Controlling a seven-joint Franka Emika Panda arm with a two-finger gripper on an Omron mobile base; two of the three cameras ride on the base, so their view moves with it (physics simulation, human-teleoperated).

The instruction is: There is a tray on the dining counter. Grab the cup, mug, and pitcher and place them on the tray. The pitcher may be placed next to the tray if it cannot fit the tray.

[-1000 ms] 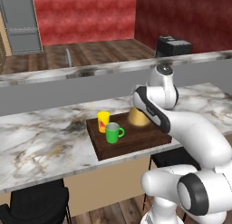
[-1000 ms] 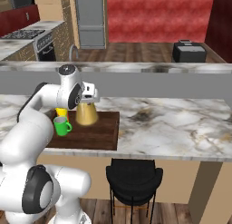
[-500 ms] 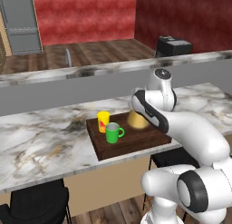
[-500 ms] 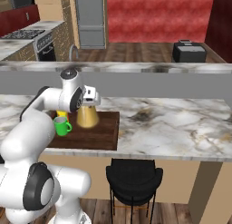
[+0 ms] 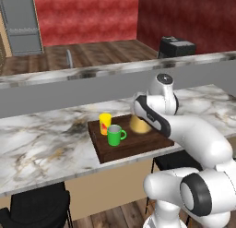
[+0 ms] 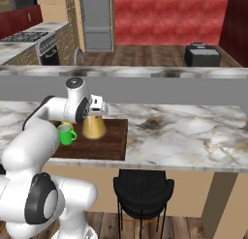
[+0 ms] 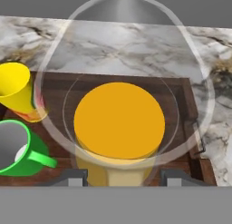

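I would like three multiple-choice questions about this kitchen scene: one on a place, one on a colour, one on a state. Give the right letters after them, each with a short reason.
1. Where does the mug stand?
A. on the tray
B. on the floor
C. on the grey ledge

2. What colour is the cup?
A. blue
B. yellow
C. white

3. How is the pitcher now?
A. lying on its side on the counter
B. upright above the tray, the end effector around it
C. lifted high above the ledge

Answers:
1. A: both base views show the green mug inside the dark wooden tray.
2. B: the tumbler beside the mug is yellow with a red-orange mark.
3. B: the right base view shows its amber base still held above the tray, and the hand view looks straight down into it between the fingertips.
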